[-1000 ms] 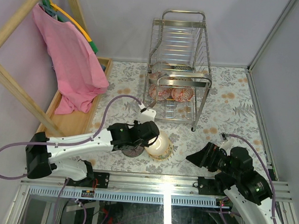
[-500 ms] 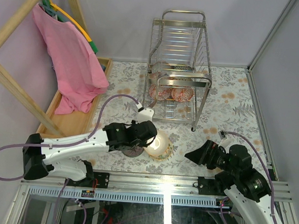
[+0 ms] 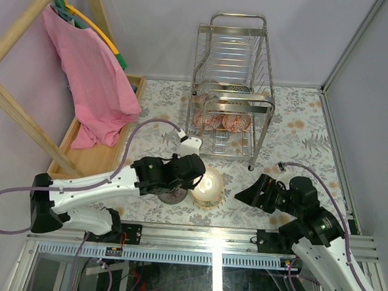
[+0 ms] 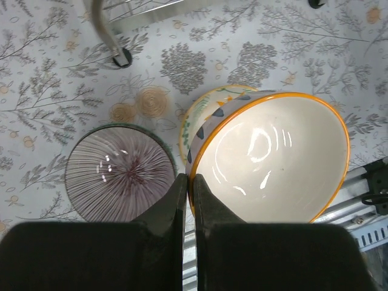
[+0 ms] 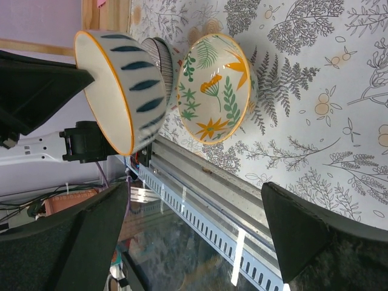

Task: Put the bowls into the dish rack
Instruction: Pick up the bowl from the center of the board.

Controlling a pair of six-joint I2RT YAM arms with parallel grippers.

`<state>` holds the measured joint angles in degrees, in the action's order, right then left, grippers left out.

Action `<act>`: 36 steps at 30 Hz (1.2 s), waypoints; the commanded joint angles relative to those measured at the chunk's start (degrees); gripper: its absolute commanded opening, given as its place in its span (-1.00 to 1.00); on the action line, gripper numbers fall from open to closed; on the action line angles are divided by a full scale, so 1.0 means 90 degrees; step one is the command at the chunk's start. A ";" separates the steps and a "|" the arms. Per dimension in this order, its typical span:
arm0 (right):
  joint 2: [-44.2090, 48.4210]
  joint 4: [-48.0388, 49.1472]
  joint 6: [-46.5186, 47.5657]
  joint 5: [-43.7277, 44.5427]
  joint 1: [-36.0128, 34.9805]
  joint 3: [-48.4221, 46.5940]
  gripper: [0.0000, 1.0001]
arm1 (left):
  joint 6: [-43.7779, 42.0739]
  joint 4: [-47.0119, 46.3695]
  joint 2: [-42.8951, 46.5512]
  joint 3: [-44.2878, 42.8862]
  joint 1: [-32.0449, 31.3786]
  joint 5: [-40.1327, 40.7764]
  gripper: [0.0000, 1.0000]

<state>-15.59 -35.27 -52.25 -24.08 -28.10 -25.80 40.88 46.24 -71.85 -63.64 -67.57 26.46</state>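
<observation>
My left gripper [image 4: 189, 179] [image 3: 193, 174] is shut on the rim of a cream bowl [image 4: 276, 159] [image 3: 207, 186] [image 5: 123, 85] with an orange edge and blue leaf marks, holding it tilted well above the table. Under it sits a floral bowl [image 5: 213, 88] [image 4: 206, 107], with a purple striped bowl [image 4: 114, 177] [image 3: 172, 197] to its left. The chrome dish rack [image 3: 233, 62] stands at the back, red-white bowls [image 3: 209, 121] on its lower tier. My right gripper [image 5: 194, 239] [image 3: 246, 194] is open, empty, right of the floral bowl.
A wooden tray [image 3: 99, 158] lies at the left under a pink cloth [image 3: 92, 80] hung on a wooden frame. A rack leg [image 4: 120, 57] stands just beyond the bowls. The metal rail [image 3: 241, 237] runs along the near table edge.
The left gripper has lifted the cream bowl slightly. The right arm has swung left toward the bowls, jaws still wide.
</observation>
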 commanded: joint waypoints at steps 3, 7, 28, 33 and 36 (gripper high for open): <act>-0.0625 0.0633 0.0322 -0.0394 0.0023 -0.0477 0.87 | 0.0179 -0.0122 -0.0471 -0.0746 -0.0286 -0.0015 -1.00; -0.0982 0.0780 0.0486 -0.0502 0.0026 -0.0657 0.74 | 0.0222 -0.0135 -0.0762 -0.0956 -0.0456 -0.0029 -1.00; -0.1787 -0.0621 0.2057 0.0837 0.0022 -0.1452 0.00 | 0.0331 0.0059 -0.1900 -0.2042 -0.0743 -0.0270 -1.00; -0.1778 -0.0725 0.2153 0.0984 0.0026 -0.1421 -0.15 | 0.0340 0.0276 -0.2240 -0.2432 -0.0796 -0.0305 -1.00; -0.1785 -0.0708 0.2141 0.0995 0.0024 -0.1367 -0.21 | 0.0323 0.0346 -0.2434 -0.2651 -0.0827 -0.0347 -1.00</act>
<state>-31.46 -41.12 -34.61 -16.38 -28.10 -36.38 42.85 48.97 -92.66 -83.22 -74.41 23.75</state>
